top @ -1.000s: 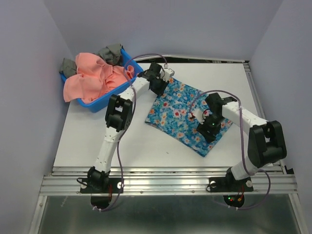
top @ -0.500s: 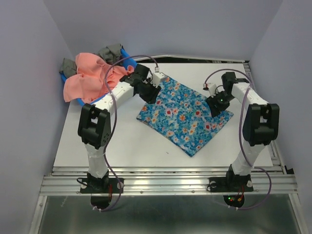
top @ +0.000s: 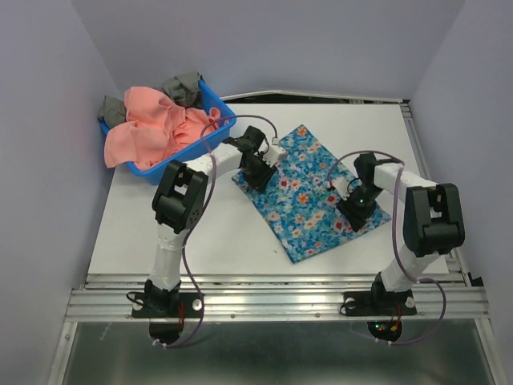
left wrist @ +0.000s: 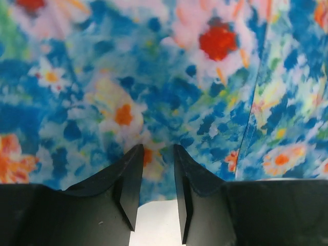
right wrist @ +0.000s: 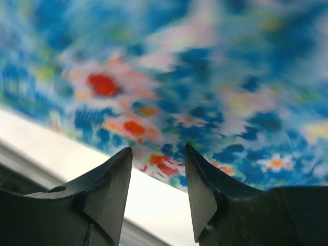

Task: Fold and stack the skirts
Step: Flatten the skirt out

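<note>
The blue flowered skirt (top: 309, 192) lies flat on the white table, slanting from far middle to near right. My left gripper (top: 260, 170) is low over its far-left edge with jaws slightly apart. In the left wrist view (left wrist: 156, 151) the cloth (left wrist: 205, 77) lies under and between the fingertips, with bare table nearer the palm. My right gripper (top: 353, 210) is low over the skirt's right edge. In the right wrist view (right wrist: 158, 151) its jaws stand apart over the hem (right wrist: 205, 77). The salmon-pink skirt (top: 156, 128) is heaped in the basket.
The blue plastic basket (top: 218, 103) stands at the far left, with grey cloths (top: 184, 87) beside the pink skirt. The white table (top: 160, 224) ends in a metal rail at the near edge. Walls close in on the left, back and right.
The blue skirt has been dragged and turned; its near corner now lies further left. Both grippers moved with it, the left nearer and the right only slightly.
</note>
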Controlling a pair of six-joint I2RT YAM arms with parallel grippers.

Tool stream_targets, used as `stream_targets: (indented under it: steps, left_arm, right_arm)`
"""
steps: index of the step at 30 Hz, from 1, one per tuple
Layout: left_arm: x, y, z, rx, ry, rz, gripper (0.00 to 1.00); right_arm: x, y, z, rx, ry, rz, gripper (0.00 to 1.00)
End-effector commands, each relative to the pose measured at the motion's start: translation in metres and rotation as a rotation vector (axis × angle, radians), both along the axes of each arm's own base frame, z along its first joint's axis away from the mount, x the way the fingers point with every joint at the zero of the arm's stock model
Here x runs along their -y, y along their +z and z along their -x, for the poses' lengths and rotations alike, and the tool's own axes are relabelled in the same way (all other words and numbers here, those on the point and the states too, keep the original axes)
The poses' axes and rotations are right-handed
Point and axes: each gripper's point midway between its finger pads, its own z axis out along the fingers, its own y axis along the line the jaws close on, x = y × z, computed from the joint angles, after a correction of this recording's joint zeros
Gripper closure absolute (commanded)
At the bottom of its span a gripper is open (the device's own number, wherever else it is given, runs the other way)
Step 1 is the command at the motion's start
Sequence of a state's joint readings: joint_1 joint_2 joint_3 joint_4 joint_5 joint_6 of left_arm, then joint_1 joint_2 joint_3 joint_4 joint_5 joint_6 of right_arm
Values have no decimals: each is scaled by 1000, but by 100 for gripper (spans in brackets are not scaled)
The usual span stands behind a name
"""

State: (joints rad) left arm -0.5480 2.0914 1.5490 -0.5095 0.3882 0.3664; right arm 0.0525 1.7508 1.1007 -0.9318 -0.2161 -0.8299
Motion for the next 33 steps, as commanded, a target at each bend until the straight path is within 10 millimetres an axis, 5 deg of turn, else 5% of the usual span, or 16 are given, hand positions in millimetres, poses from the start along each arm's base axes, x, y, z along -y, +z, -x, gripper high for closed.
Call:
stream_targets:
  steps: [1, 4, 7, 9, 11, 12, 14, 16, 21, 29, 33]
  left_arm:
    - [1, -30, -33, 34, -44, -87, 59]
    - [21, -16, -75, 120, -66, -75, 59]
    - [28, -12, -80, 113, -109, -62, 59]
    - [27, 0, -75, 125, -134, -52, 58]
    - [12, -9, -58, 111, -161, -87, 57]
    - [10, 8, -61, 165, -163, -79, 57]
    - [-7, 0, -48, 169, -174, -127, 55]
    - [-15, 12, -42, 212, -168, -129, 53]
    - [-21, 35, -35, 245, -135, -95, 50]
    - [-37, 33, -36, 133, -40, -27, 50]
    - [-39, 6, -40, 83, -30, -55, 50]
  right_arm:
    - [-14, 5, 72, -159, 152, 7, 49]
    - [-50, 27, 95, -164, 267, -48, 47]
    - [-81, 51, 104, -183, 279, -162, 45]
    - [-98, 75, 81, -113, 257, -218, 46]
    - [-108, 93, 55, -42, 246, -238, 46]
    - [-109, 98, 41, -2, 216, -248, 46]
    - [-110, 102, 19, 50, 173, -260, 46]
    - [-102, 93, -11, 100, 136, -231, 46]
    - [-102, 53, -17, 14, 143, -206, 49]
    - [-125, 4, 26, -103, 217, -171, 54]
    - [-143, -11, 55, -148, 298, -139, 53]
